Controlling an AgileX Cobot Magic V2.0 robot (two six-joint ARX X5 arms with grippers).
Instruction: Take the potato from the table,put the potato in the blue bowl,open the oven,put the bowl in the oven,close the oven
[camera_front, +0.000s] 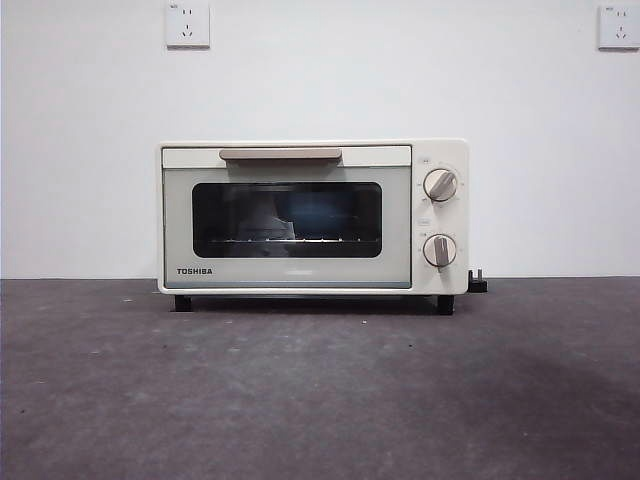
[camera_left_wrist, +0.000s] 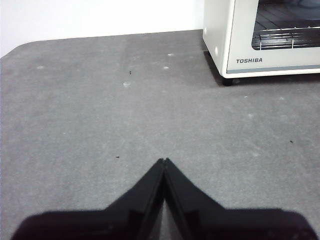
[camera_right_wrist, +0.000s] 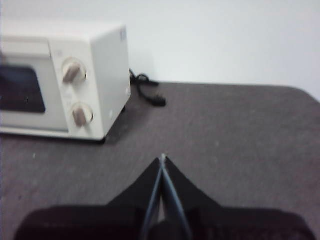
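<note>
- Nearest, the left pincer (camera_left_wrist: 164, 161) hangs over bare tabletop (camera_front: 320, 400) on the left, its two black jaws pressed together and holding nothing.
- The right pincer (camera_right_wrist: 163, 157) does the same on the right side, jaws together and empty, with the oven's knob end ahead of it.
- Neither pincer shows in the front view; the left arm is at rest, but the right arm is still moving.
- No potato and no blue bowl lie on the tabletop in any of the three views.
- Further back stands the oven (camera_front: 313, 217), upright on its dark feet, its door flush and the beige bar handle (camera_front: 280, 154) along the door's top.
- Through the dark glass a bluish shape (camera_front: 318, 215) sits on the wire rack; it may be the bowl, but the reflections make this uncertain, and the potato cannot be made out.
- At the oven's right end, two round knobs (camera_front: 440, 185) sit one above the other; behind that corner a black cord (camera_right_wrist: 147, 87) trails on the tabletop.
- Judging from this, the last step, closing the oven, looks done and the task appears finished or nearly so.
- The next move likely calls for nothing more than keeping both arms clear of the door.
</note>
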